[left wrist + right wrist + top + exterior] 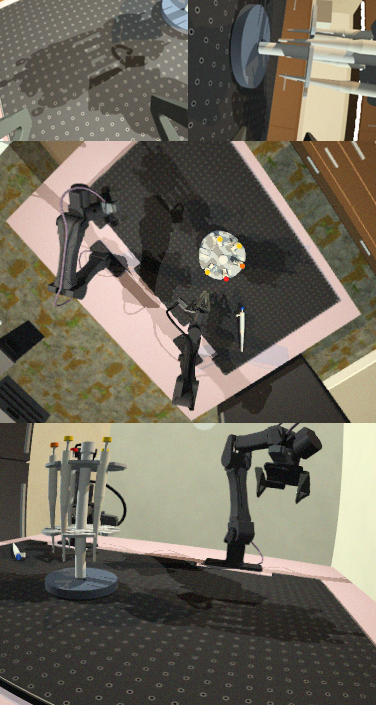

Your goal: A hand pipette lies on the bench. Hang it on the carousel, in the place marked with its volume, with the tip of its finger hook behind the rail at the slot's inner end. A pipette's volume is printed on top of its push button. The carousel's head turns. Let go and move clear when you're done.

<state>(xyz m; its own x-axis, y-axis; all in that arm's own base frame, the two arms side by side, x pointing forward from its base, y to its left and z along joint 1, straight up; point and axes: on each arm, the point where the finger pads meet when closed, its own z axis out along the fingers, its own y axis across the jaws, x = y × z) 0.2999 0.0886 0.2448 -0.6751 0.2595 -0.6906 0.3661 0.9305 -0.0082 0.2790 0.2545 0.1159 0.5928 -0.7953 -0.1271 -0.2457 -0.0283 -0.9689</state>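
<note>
The loose pipette point(241, 330) is white with a blue push button point(242, 309). It lies flat on the dark mat, in front of the carousel point(221, 256), and its button end also shows in the exterior view point(17, 554). The carousel point(80, 518) stands upright and holds several hanging pipettes with yellow, orange and red buttons. My right gripper point(204, 301) is partly open and empty. It hovers between the pipette and the carousel, facing the carousel's base point(251, 52) and stem. My left gripper point(281, 482) is wide open and empty, high above the far side of the mat.
The left wrist view shows the dotted mat, arm shadows and the edge of the carousel base point(178, 7). A wooden cabinet point(345, 186) stands beyond the table's far edge. A dark box point(285, 396) sits by the near corner.
</note>
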